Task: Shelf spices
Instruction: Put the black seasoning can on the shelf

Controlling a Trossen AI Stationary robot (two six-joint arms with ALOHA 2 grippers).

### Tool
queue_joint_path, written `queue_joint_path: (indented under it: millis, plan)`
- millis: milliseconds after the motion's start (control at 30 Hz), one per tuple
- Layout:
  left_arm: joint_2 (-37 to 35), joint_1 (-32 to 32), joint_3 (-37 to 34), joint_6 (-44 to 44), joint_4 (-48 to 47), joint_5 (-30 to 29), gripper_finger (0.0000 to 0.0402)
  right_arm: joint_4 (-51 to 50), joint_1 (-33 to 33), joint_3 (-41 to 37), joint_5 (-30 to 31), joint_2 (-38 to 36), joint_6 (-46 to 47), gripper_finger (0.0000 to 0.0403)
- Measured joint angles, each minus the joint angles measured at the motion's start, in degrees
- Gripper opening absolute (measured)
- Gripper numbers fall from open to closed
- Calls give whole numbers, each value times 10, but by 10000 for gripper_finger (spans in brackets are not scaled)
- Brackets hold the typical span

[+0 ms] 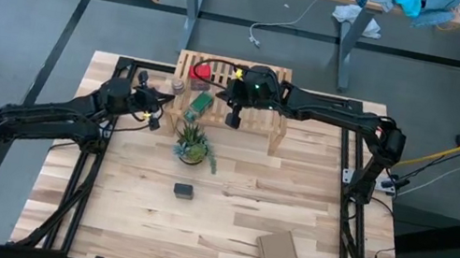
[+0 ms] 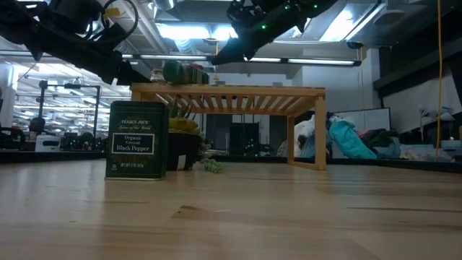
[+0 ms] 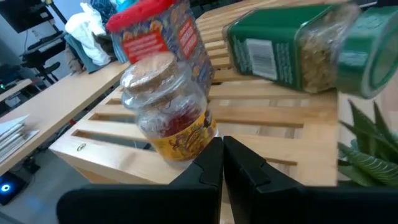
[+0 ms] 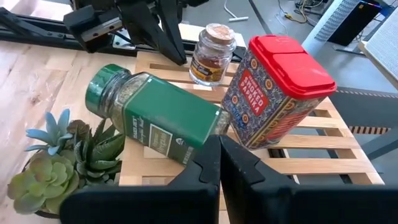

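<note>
Three spices on the shelf, the black pepper tin on the tabletop.

The light-wood shelf (image 4: 323, 146) carries a green-capped jar (image 4: 155, 118) lying on its side, an upright red tin (image 4: 277, 93) and a small cork-topped jar (image 4: 211, 55). The black pepper tin (image 1: 184, 191) stands well apart on the tabletop (image 1: 221, 232), in front of the potted succulent (image 1: 193, 146). Left claw (image 3: 222, 163) and right claw (image 4: 219, 163) are both pinched closed, empty, over the shelf.

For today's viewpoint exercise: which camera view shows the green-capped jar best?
The right wrist view: the green-capped jar lies on its side on the shelf, fully visible. Left wrist blurs it, the high view shows a speck, the low view only its end.
</note>
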Motion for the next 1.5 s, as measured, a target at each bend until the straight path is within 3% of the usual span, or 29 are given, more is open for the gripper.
queue_joint_path:
  millis: [400,733,800,967,1133,1400,1500]
  plan:
    - [-111,-29,0,4,-75,-35,1,-9,0,0,-7,0,0,7]
    - [-198,-67,0,-76,-203,-31,4,-94,34,0,-7,-1,0,20]
    - [-207,-81,0,-105,-205,-6,4,-109,48,0,-7,-1,-1,27]
    - [-213,-124,0,-192,-202,132,18,-141,84,0,-7,-1,-1,51]
    - [-204,-178,0,-319,-209,234,43,-142,119,0,-7,-1,15,81]
    - [-143,-291,0,-442,-234,243,79,-142,176,1,-6,-1,85,138]
    - [-101,-333,0,-477,-235,216,90,-141,196,1,-6,-1,116,157]
